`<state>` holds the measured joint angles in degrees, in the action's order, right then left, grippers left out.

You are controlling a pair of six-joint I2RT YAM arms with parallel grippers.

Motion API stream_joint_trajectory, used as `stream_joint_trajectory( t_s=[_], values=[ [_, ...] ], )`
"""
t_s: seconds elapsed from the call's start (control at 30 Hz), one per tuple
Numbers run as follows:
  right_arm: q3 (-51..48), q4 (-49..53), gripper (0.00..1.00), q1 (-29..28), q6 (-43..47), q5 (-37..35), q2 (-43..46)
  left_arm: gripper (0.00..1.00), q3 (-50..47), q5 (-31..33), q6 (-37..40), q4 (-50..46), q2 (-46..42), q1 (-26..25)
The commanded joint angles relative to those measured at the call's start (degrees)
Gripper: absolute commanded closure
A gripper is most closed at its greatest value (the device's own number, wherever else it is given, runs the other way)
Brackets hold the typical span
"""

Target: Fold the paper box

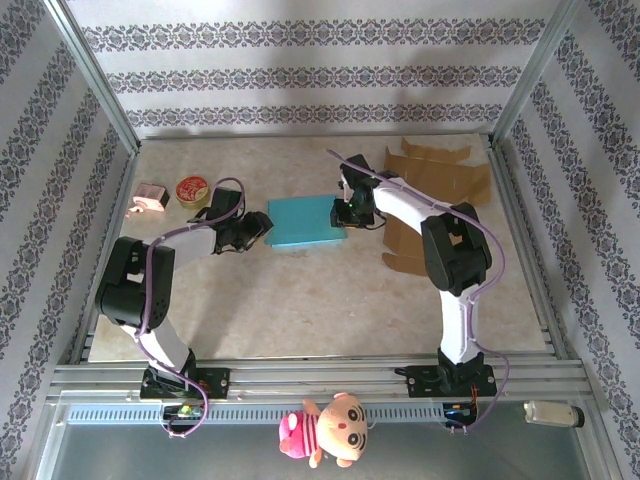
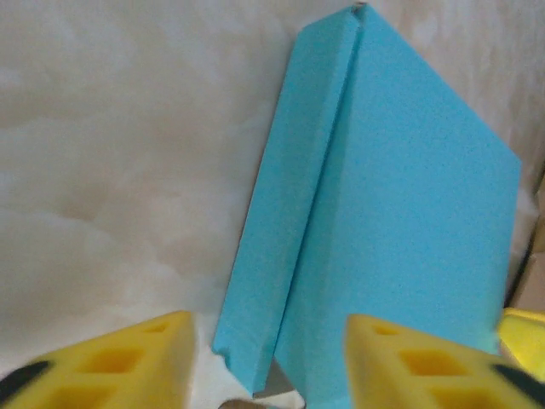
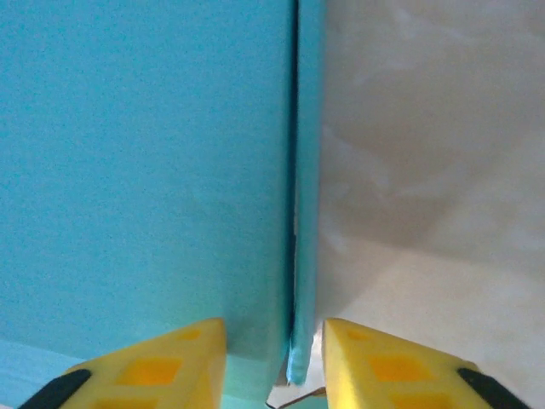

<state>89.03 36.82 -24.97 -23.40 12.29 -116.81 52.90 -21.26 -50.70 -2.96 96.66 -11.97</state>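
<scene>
Left gripper (image 2: 264, 345) and right gripper (image 3: 274, 345), both with fingers apart, at the blue paper box (image 1: 305, 222).
Left straddles a corner flap, right straddles a thin side flap; box lies flat mid-table (image 1: 300, 310), left of brown cardboard (image 1: 440, 178).

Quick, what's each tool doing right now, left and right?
Left tool: open, straddling the blue paper box at its edge, not clamped.
Right tool: open, straddling the box's opposite edge, not clamped.
</scene>
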Motion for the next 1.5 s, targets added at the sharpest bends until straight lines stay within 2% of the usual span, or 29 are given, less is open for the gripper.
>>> stream_joint_trajectory(
  t_s=[0.0,0.2,0.37,0.53,0.63,0.7,0.8,0.9,1.03,1.13,1.37,1.47],
  values=[
    [1.6,2.2,0.57,-0.1,0.8,-2.1,5.3,0.43,3.8,3.9,5.7,-5.3,-3.4,0.4],
    [4.7,2.0,0.5,0.5,-0.8,-5.3,3.6,0.41,7.7,3.9,8.8,-6.1,0.1,0.5],
    [6.0,1.9,0.5,0.7,-1.6,-2.4,-2.0,0.42,10.7,-1.5,9.9,-5.5,7.0,0.6],
    [2.8,0.6,0.51,0.6,-1.4,-2.8,-5.3,0.56,8.9,-3.3,9.3,-3.0,10.7,0.6],
    [0.8,0.3,0.58,0.4,-0.4,-3.4,-6.8,0.66,6.8,-2.7,9.5,-1.7,12.1,0.7],
    [-0.1,-0.1,0.65,0.5,-0.2,-2.2,-7.0,0.68,6.0,-3.0,9.5,-1.3,13.0,0.6],
    [-0.4,-0.1,0.67,1.0,-1.2,0.8,-5.7,0.68,5.4,-5.4,9.0,-0.7,13.0,0.7],
    [0.1,-0.8,0.62,1.5,-2.6,2.5,-2.1,0.65,5.3,-5.4,8.9,-0.7,10.2,0.7],
    [2.1,-1.4,0.55,2.3,-3.9,3.3,1.0,0.45,7.0,-4.3,9.5,-1.9,5.8,1.3],
    [3.4,-1.6,0.55,2.6,-4.5,2.2,0.4,0.39,8.0,-4.0,9.4,-1.4,4.7,1.5],
    [3.4,-3.1,0.56,1.9,-5.4,3.3,-5.1,0.41,9.3,-6.3,7.7,1.1,10.2,1.7],
    [1.7,-5.6,0.61,1.8,-5.5,6.5,-6.4,0.45,9.2,-8.1,6.8,2.6,12.3,1.7]
  ],
)
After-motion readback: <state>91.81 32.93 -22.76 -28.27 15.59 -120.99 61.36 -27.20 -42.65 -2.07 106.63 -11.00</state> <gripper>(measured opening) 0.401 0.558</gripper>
